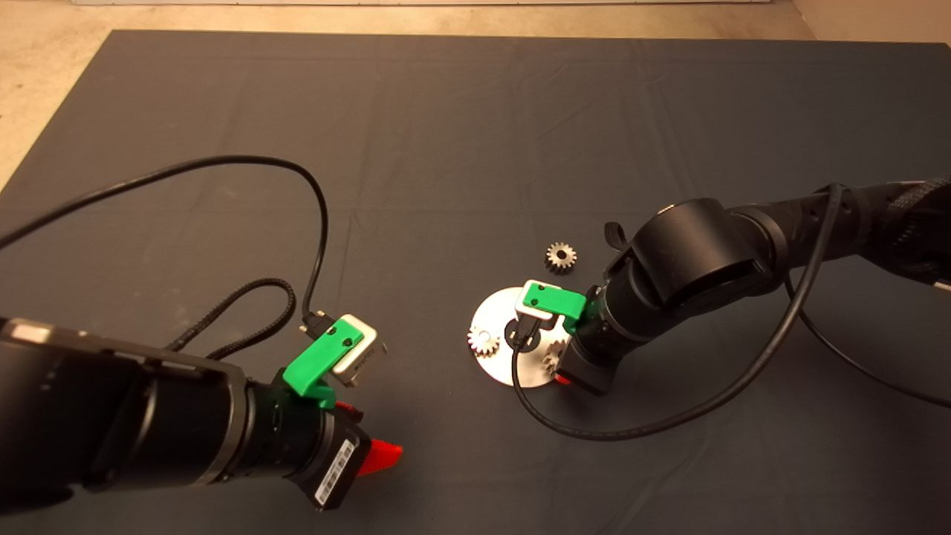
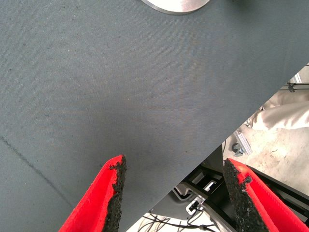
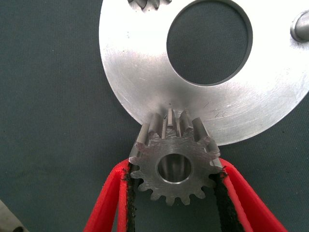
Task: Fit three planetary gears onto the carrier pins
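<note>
Looking down from the head view, we see the silver carrier disc (image 1: 496, 312) lying on the dark mat (image 1: 446, 134) right of centre. One planetary gear (image 1: 484, 341) sits on the disc's left side. A second loose gear (image 1: 561, 256) lies on the mat just beyond the disc, apart from it. The right gripper (image 1: 562, 377) hangs over the disc's near-right edge, and a third gear (image 1: 553, 357) shows partly beneath it. The left gripper (image 1: 375, 455) waits raised at the lower left, well apart from the disc.

Left wrist view: we note the left gripper's red fingers (image 2: 104, 203) part open over bare mat, nothing between them. A sliver of the disc's rim (image 2: 176, 6) shows at the far edge.

Right wrist view: the right gripper (image 3: 175, 193) is clamped on a spur gear (image 3: 174, 162), pads pressing both flanks, bore facing the camera. The gear sits at the disc's edge (image 3: 145, 82). One bare carrier pin (image 3: 301, 26) stands on the disc past the centre hole (image 3: 210, 43), and the teeth of the mounted gear (image 3: 145, 4) peek in at the frame's edge.
</note>
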Robot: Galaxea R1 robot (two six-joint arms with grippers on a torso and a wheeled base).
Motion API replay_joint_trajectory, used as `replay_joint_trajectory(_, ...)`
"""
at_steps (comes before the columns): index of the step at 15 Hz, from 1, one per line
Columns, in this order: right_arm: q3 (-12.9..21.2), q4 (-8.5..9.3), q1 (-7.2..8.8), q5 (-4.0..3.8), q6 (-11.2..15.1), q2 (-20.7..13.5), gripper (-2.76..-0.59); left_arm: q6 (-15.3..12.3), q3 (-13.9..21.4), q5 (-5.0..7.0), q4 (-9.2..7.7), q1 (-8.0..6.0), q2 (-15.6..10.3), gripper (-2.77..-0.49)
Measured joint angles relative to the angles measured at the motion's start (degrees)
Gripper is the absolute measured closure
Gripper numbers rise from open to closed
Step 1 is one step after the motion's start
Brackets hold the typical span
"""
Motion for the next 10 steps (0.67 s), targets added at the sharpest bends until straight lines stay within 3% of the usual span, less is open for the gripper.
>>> replay_joint_trajectory(3,-0.7,-0.06,-0.11,0.38,-0.4,0.0,-0.89,0.0,0.0,0.0,0.0,0.0,0.0,-1.34)
replay_joint_trajectory(10,-1.8,-0.18,-0.26,0.07,-0.7,0.1,-0.88,-0.1,0.0,-0.24,0.02,-0.74,0.0,-1.34)
